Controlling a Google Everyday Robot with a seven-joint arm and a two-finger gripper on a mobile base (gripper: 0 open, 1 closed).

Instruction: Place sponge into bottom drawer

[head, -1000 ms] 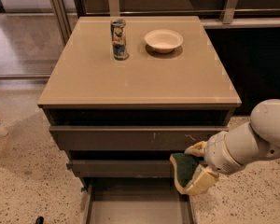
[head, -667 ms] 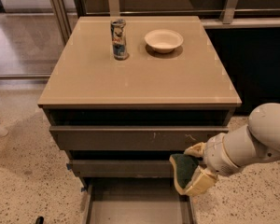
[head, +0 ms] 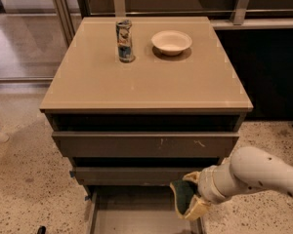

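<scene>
The gripper is located in the lower right of the frame, at the end of a white arm that enters from the right edge. Its two pale fingers are closed on the sponge, which is held on edge with the dark green layer facing left.

The sponge is positioned in front of the cabinet, below the middle drawer front and over the right side of the bottom drawer. The bottom drawer is pulled out at the lower centre of the frame (its flat grey floor is exposed). Whether the sponge touches the drawer wall cannot be determined.

On the cabinet top, a can is set upright in the upper centre, and a white bowl is placed to its right, apart from it.
</scene>
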